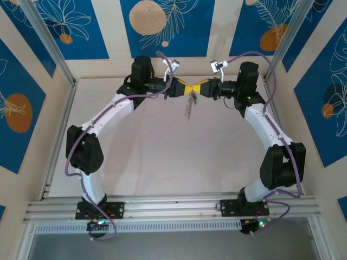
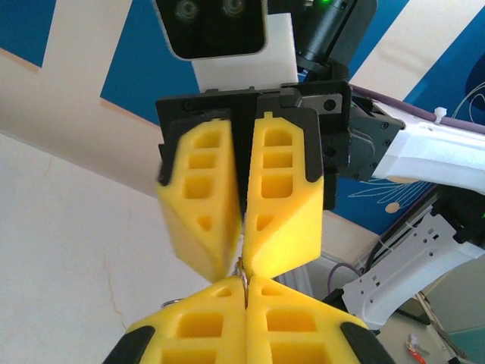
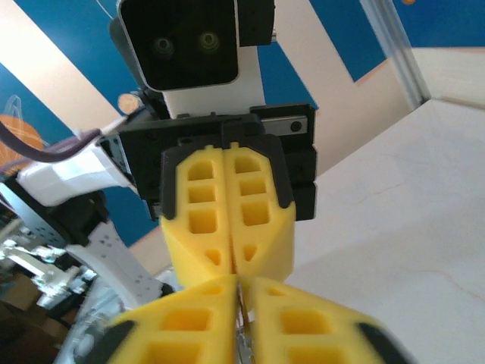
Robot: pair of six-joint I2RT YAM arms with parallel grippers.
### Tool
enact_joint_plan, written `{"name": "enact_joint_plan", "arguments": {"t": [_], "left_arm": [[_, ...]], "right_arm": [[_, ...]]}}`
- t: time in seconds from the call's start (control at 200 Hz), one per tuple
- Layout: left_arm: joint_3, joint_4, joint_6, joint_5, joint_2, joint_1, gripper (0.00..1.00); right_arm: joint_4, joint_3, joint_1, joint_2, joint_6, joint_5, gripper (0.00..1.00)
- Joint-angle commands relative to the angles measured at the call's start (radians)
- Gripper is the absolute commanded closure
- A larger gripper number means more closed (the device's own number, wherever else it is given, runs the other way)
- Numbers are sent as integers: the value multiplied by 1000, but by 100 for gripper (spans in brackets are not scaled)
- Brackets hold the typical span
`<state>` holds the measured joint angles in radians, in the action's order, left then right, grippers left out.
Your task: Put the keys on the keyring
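left gripper (image 1: 186,88): jaws clamped on keyring (image 1: 190,107) | right gripper (image 1: 201,88): jaws narrowly parted, tip to tip | keyring dangles over tabletop (image 1: 162,154) at 12 o'clock, keys (image 1: 193,99) hanging alongside

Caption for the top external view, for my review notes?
Above the far end of the table, left gripper and right gripper meet tip to tip, the keyring dangling below them.

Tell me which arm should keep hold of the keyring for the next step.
Left. The left fingers are shut on the keyring, which dangles just below them. The right fingers stand slightly apart at the same spot, so they look free to release.
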<state>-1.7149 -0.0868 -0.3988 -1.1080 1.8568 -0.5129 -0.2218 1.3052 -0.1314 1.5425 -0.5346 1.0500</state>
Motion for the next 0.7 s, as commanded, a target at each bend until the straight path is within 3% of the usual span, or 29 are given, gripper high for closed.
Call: {"name": "enact_joint_plan", "arguments": {"t": [0.0,0.105,0.45,0.695], "left_arm": [[20,-115,-44,40,-9,-5,100],[54,-168,-74,74,-29,-5,100],[138,-313,-181,139,-69,-19,100],[133,-338,-205,123,-65,-29,100]], "right_arm": [[-61,-32,29,-39,-57,-27,61],[-132,-107,57,-89,-106,-73,54],[-273,-321,50,-225,-165,-237,53],[-320,-286,53,-175,-200,-204,53]]}}
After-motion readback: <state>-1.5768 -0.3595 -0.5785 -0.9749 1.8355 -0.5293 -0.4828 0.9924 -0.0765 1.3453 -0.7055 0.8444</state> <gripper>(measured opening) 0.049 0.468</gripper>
